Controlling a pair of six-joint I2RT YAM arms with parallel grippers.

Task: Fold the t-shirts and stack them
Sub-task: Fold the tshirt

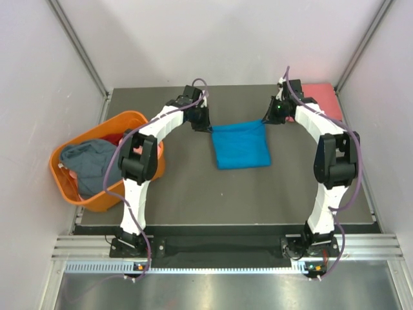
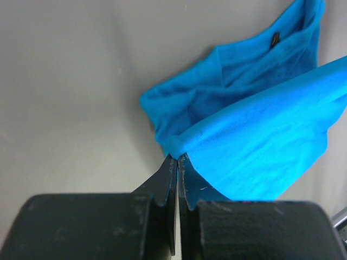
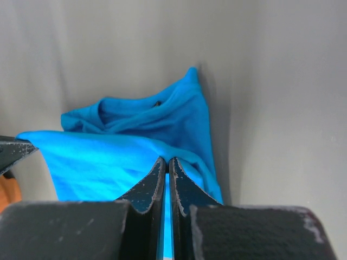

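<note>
Presently, on the table (image 1: 193, 194), seen from the top camera:

1. Bright blue t-shirt (image 1: 240, 145). Just past centre, toward 12 o'clock. Partly folded, roughly a rectangle, its far edge drawn taut between the two grippers. Both wrist views show a raised upper layer (image 2: 260, 146) over a rumpled lower layer with the collar and label lying on the table.
2. Left gripper (image 1: 201, 123). At the shirt's 10 o'clock corner. Fingers pressed together, pinching the corner of the raised layer (image 2: 177, 162).
3. Right gripper (image 1: 271, 118). At the shirt's 2 o'clock corner. Fingers pressed together on the opposite corner of the same layer (image 3: 166, 165).
4. Salmon-pink t-shirt (image 1: 322, 100). Far corner at 2 o'clock, lying flat as a folded rectangle, just behind the right arm.
5. Grey-blue t-shirt (image 1: 90, 165). Bunched, unfolded, inside the orange basket (image 1: 129, 116) at 9 o'clock.

Step in hand, as judged: a fold of the blue shirt, both corners held and the layer lifted.

Next move, as judged: both arms carry the held edge in step, keeping it taut, and lay it square over the lower layer, whose rumples may want smoothing. Only then should the fingers part. The folded shirt would then go onto the pink one.
</note>
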